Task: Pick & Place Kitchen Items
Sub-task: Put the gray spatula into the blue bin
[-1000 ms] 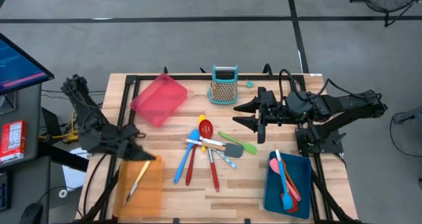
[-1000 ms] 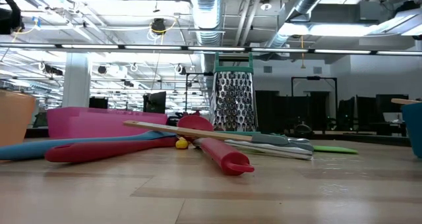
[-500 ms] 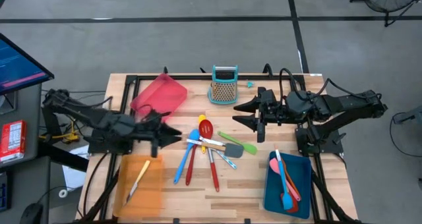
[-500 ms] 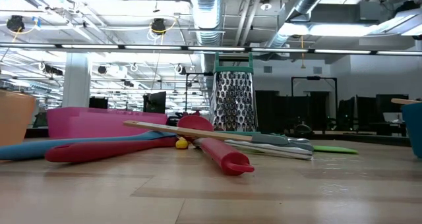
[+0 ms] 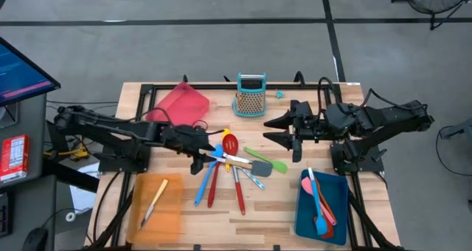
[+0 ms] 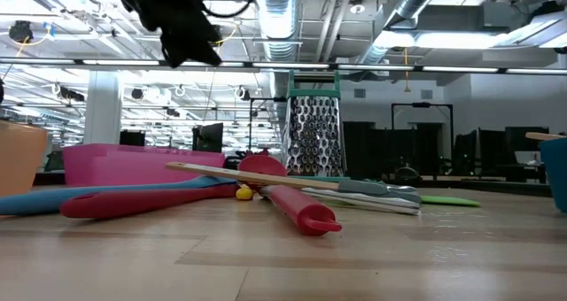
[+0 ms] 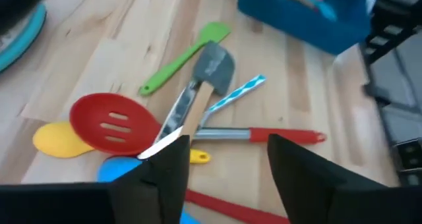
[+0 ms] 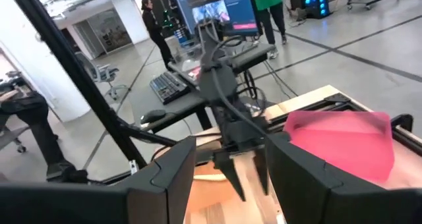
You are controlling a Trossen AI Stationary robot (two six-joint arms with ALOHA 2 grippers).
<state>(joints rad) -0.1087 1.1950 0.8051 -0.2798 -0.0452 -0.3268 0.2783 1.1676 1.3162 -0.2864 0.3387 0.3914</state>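
Since half a second ago your left gripper (image 5: 209,151) has swung farther out from the orange tray (image 5: 171,214) side and now hangs above the near edge of the utensil pile at mid-table; in the low view it shows as a dark shape high over the table, touching nothing. Its fingers (image 7: 165,178) stand well apart and empty, framing the red slotted spoon (image 7: 113,124), the yellow spoon (image 7: 58,138), the grey spatula (image 7: 212,67) with its wooden handle, the green spatula (image 7: 188,53) and a red-handled utensil (image 7: 264,136) on the wood. You can see the rest of the pile from above: a blue spoon (image 5: 206,179) and long red handles fanning toward the front edge, all lying loose and overlapping between the two arms. One pale wooden-handled piece (image 5: 155,200) already lies in the orange tray, and several utensils (image 5: 319,201) lie in the blue tray (image 5: 304,223) at the front right. Your right gripper (image 5: 282,130) has not moved; it waits over the table's right half, fingers (image 8: 166,174) spread wide with nothing between them, pointing toward the pile. Behind the pile stand the teal box grater (image 5: 251,96) and the red tray (image 5: 179,108), which sits tilted near the back left corner.
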